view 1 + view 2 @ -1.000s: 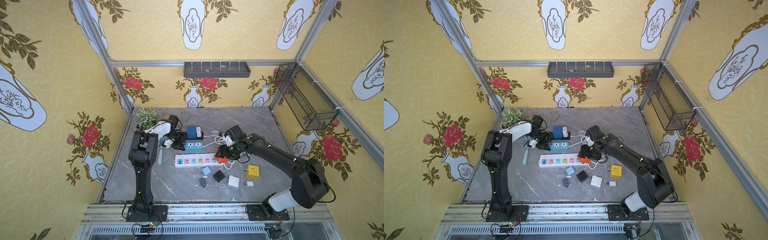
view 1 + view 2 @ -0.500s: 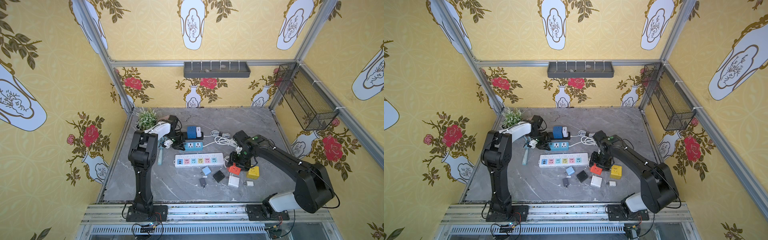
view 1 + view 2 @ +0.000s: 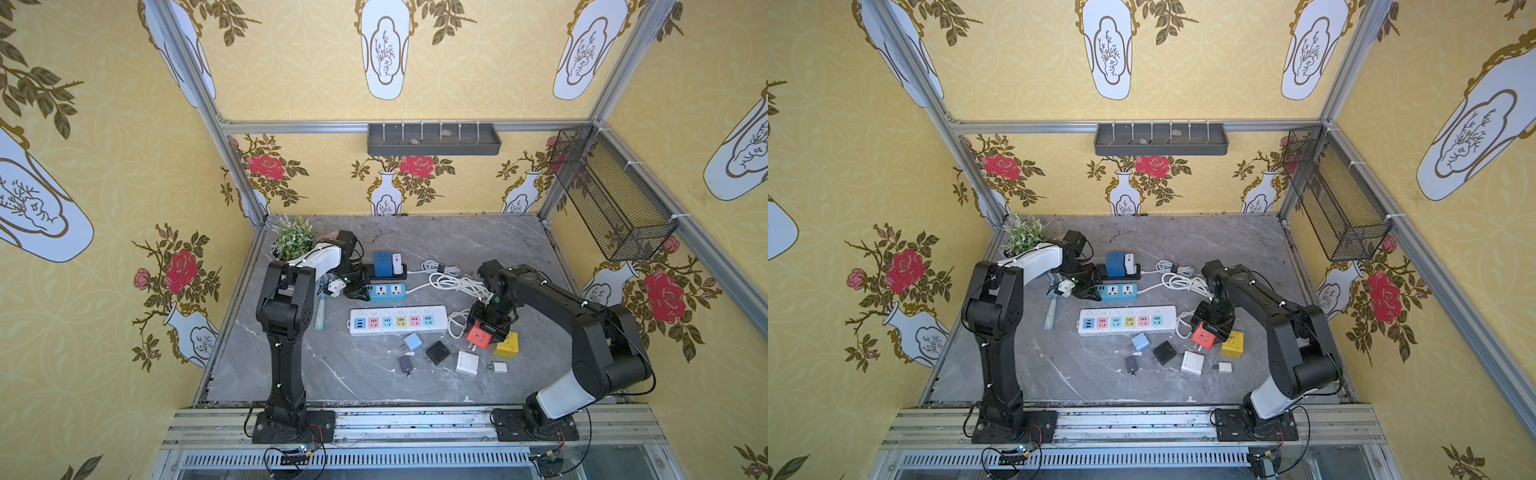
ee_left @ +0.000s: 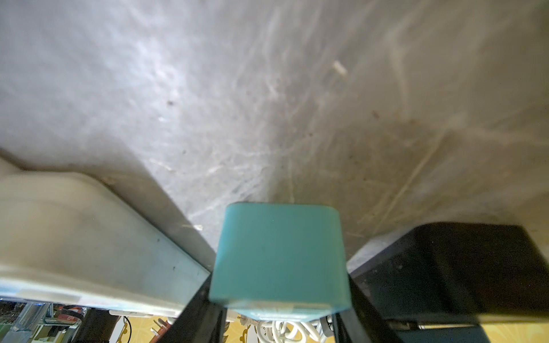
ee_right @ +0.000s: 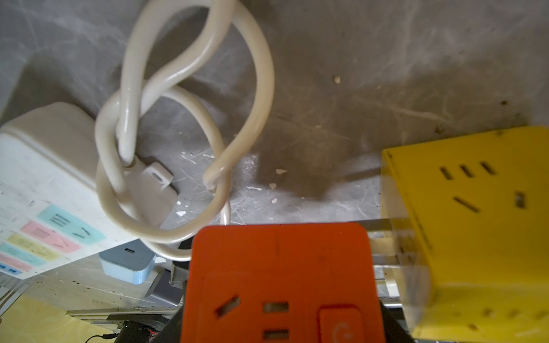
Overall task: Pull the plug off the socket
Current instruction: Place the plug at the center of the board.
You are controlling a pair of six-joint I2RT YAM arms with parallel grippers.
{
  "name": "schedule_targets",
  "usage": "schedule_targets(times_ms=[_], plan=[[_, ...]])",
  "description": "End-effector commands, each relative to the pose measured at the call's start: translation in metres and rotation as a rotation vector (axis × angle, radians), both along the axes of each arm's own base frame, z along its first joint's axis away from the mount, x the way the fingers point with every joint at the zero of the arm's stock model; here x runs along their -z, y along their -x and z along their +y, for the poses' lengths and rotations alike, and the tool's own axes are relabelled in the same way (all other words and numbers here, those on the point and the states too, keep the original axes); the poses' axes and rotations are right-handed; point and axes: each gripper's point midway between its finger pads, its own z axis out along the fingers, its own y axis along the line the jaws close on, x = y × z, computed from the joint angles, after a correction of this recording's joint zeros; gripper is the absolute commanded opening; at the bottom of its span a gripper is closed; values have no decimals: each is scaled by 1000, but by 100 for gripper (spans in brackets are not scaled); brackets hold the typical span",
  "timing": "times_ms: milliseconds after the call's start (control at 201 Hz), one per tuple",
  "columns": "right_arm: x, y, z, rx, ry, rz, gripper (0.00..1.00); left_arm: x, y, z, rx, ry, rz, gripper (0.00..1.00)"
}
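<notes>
The plug is a red cube adapter (image 3: pixel 478 337) (image 3: pixel 1203 337) (image 5: pixel 279 279). It is free of the white multicolour socket strip (image 3: pixel 399 321) (image 3: pixel 1127 321) (image 5: pixel 44 190) and hangs low over the table, right beside a yellow cube adapter (image 3: pixel 507 345) (image 5: pixel 475 222). My right gripper (image 3: pixel 484 328) (image 5: pixel 282 326) is shut on the red plug, one black finger on each side. My left gripper (image 3: pixel 360 289) (image 4: pixel 279 308) is shut on the end of a small teal socket strip (image 3: pixel 386 291) (image 4: pixel 279 255) behind the white one.
Loose chargers lie in front of the white strip: light blue (image 3: pixel 412 343), black (image 3: pixel 437 352), white (image 3: pixel 467 363). A coiled white cable (image 3: pixel 451 280) lies behind my right gripper. A blue cube (image 3: pixel 382 264) and a plant (image 3: pixel 293 237) stand at the back left.
My right gripper has carried the red plug from the right end of the white strip forward and to the right, down beside the yellow cube. The left arm has not moved.
</notes>
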Motion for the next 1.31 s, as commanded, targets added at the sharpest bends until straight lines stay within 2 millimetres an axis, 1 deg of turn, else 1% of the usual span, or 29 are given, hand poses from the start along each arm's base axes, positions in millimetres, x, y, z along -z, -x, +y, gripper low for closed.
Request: schedule_targets(times_ms=[0, 129, 274, 378, 448, 528, 692, 846, 936, 1001, 1105, 1185, 1259, 1309], plan=[[4, -5, -2, 15, 23, 4, 70, 14, 2, 22, -3, -124, 2, 0], [10, -10, -2, 19, 36, 2, 77, 11, 5, 22, -3, -123, 5, 7], [8, -17, -1, 14, 48, -11, 85, 6, 5, 19, -3, -113, -4, 26], [2, -21, -1, 5, 57, -33, 90, 2, 4, 16, -1, -103, -13, 37], [-3, -23, 0, 2, 56, -52, 92, -1, 3, 14, 3, -97, -20, 42], [-9, -26, 2, -5, 50, -70, 94, -4, 2, 12, 4, -87, -26, 49], [-20, -31, 3, -14, 53, -102, 95, -11, -1, 7, 9, -69, -42, 58], [-30, -35, 2, -18, 64, -134, 96, -15, 0, 3, 18, -54, -39, 66], [-36, -40, 1, -21, 75, -164, 96, -18, 3, 1, 19, -50, -30, 75], [-40, -45, 1, -29, 82, -190, 96, -21, 4, 0, 18, -44, -29, 77], [-46, -53, 1, -44, 92, -239, 97, -30, 3, 0, 8, -41, -42, 77], [-51, -60, 3, -60, 89, -281, 97, -39, -1, -1, 1, -39, -57, 77], [-57, -71, 5, -90, 90, -342, 97, -47, -9, -1, 0, -39, -78, 77], [-61, -79, 7, -117, 97, -385, 97, -50, -14, -2, -1, -36, -85, 77]])
